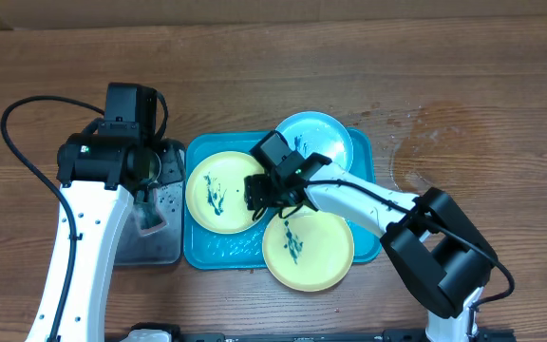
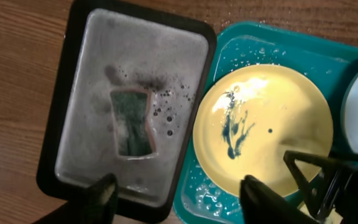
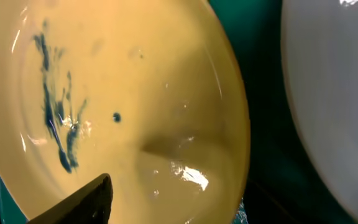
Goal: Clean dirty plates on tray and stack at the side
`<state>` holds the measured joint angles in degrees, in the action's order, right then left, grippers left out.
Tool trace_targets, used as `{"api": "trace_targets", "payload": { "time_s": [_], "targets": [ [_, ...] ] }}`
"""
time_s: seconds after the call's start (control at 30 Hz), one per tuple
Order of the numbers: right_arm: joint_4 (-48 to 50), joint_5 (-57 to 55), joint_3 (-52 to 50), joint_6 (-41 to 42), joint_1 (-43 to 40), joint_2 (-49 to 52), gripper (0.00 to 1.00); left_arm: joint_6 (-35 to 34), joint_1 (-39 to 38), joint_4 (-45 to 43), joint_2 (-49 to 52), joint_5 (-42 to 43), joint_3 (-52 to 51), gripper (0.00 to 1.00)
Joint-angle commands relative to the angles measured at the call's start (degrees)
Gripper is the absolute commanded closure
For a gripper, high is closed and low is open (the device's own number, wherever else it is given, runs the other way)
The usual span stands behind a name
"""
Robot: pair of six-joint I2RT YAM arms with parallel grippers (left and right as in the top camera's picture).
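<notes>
Your left pincer (image 2: 182,196) hangs released, its two fingers apart with nothing between them, above the seam where the grey metal tray (image 2: 73,124) meets the turquoise tray (image 2: 253,46). A green sponge (image 2: 131,121) lies in the wet grey tray. Your right pincer (image 1: 257,193) sits at the right edge of the left yellow-green plate (image 1: 215,190). It does not grip that rim, since its fingers are apart. That plate lies in the turquoise tray, smeared dark green. The light blue plate (image 1: 316,136) lies at the tray's far right corner, and the second yellow-green plate (image 1: 310,252), also smeared, overhangs its near right edge. Both trays rest on the wooden surface (image 1: 463,76).
</notes>
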<state>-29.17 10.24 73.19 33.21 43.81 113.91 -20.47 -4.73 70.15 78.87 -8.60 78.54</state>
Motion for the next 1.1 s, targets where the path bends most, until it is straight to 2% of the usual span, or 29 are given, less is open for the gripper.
{"api": "trace_targets", "payload": {
  "time_s": [0.0,0.03,0.1,0.17,0.23,0.3,0.33,0.37,0.4,0.47,0.5,0.6,0.67,0.7,0.9,1.07],
  "targets": [
    [0.31,-0.15,-0.04,1.36,-0.15,2.12,0.35,0.74,0.26,0.15,-0.22,0.83,1.05,0.42],
    [0.5,-0.13,-0.04,1.4,-0.15,2.12,0.37,0.74,0.26,0.15,-0.22,1.01,1.05,0.43],
    [0.44,-0.2,-0.04,1.55,-0.15,2.14,0.44,0.74,0.26,0.37,-0.22,1.66,1.05,0.34],
    [0.44,-0.37,-0.04,1.55,-0.15,2.14,0.52,0.76,0.26,0.55,-0.22,2.62,1.05,0.38],
    [0.37,-0.87,-0.04,1.68,-0.17,2.14,0.59,0.76,0.26,0.52,-0.22,2.64,1.05,0.38],
    [0.17,-1.68,-0.04,2.47,-0.15,2.14,0.64,0.74,0.26,0.5,-0.22,2.69,1.05,0.16],
    [0.2,-1.7,-0.04,2.54,-0.15,2.14,0.66,0.72,0.26,0.5,-0.22,2.69,1.05,0.12],
    [0.24,-1.7,-0.04,2.64,-0.15,2.14,0.67,0.72,0.26,0.5,-0.22,2.71,1.05,0.02],
    [0.26,-1.73,-0.04,2.62,-0.15,2.14,0.69,0.72,0.26,0.52,-0.22,2.71,1.05,0.0],
    [0.37,-1.95,-0.04,2.62,-0.15,2.14,0.72,0.76,0.26,0.52,-0.22,2.69,1.05,0.14],
    [0.42,-1.92,-0.04,2.62,-0.15,2.14,0.74,0.76,0.26,0.55,-0.22,2.67,1.05,0.18],
    [0.42,-1.92,-0.04,2.6,-0.17,2.14,0.79,0.76,0.26,0.52,-0.22,2.67,1.05,0.57],
    [0.39,-1.9,-0.04,2.6,-0.15,2.14,0.79,0.76,0.26,0.52,-0.22,2.45,1.05,0.87],
    [0.39,-1.9,-0.04,2.62,-0.15,2.14,0.8,0.76,0.26,0.52,-0.22,1.99,1.05,0.96],
    [0.42,-1.9,-0.04,2.6,-0.15,2.14,0.8,0.74,0.26,0.59,-0.22,-4.68,0.61,0.96],
    [0.48,-1.9,-0.04,2.6,-0.15,2.14,0.8,0.76,0.26,0.11,-0.17,-5.79,-1.53,0.96]
  ]
}}
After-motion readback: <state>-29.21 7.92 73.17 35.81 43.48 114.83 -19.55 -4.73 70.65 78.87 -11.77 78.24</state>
